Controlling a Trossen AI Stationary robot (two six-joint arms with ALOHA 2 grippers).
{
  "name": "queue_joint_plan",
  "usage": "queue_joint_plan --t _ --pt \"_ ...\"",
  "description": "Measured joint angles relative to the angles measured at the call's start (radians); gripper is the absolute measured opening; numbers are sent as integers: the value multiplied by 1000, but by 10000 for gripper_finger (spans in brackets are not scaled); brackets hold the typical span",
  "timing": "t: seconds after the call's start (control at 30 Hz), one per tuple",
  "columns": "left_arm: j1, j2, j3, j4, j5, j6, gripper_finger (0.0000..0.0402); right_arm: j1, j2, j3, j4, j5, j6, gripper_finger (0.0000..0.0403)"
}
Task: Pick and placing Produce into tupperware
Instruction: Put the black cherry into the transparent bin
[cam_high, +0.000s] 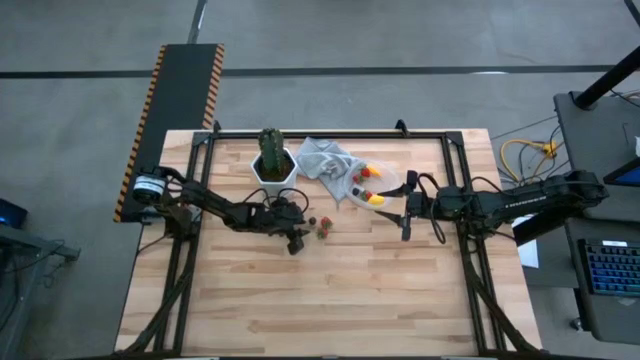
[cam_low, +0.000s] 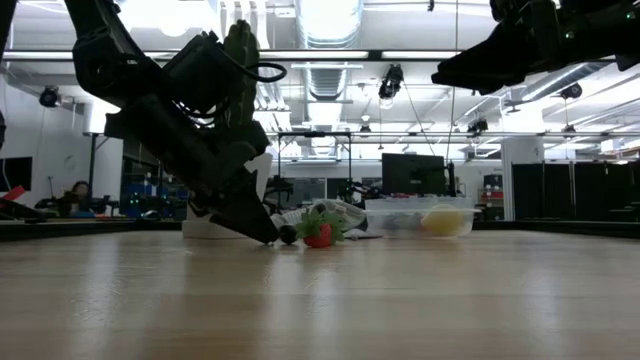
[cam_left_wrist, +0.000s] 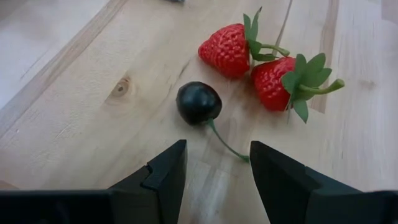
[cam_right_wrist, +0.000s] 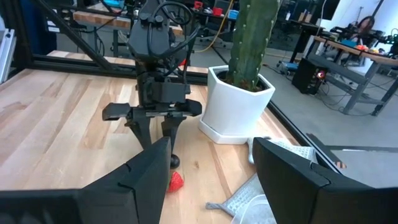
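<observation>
In the left wrist view, a dark cherry (cam_left_wrist: 198, 102) lies on the wood with its thin stem trailing back between my left gripper's (cam_left_wrist: 217, 165) open fingers. Two red strawberries (cam_left_wrist: 227, 50) (cam_left_wrist: 273, 81) lie just beyond it. My left gripper (cam_high: 297, 240) is tilted down with its tips at the table, just short of the cherry (cam_low: 288, 236). The see-through tupperware (cam_high: 380, 185) holds a yellow lemon piece (cam_high: 376, 199) and some red pieces. My right gripper (cam_high: 405, 222) is open and hovers above the table, beside the tupperware's near right side.
A tall green cactus in a white hexagonal pot (cam_high: 272, 165) stands behind my left gripper. A light grey cloth (cam_high: 325, 160) lies between the pot and the tupperware. The near half of the wooden table (cam_high: 330, 300) is bare. A black frame runs along the table's edges.
</observation>
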Motion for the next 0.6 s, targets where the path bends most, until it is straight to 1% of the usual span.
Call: queue_joint_plan --t 0.13,0.4,0.6 --pt "0 0 0 -1 -1 -1 158 0 0 0 0 0 0 221" --pt "1 0 1 -3 -4 -27 117 0 0 0 0 0 0 221" --pt "0 2 20 -3 3 -36 111 0 0 0 0 0 0 221"
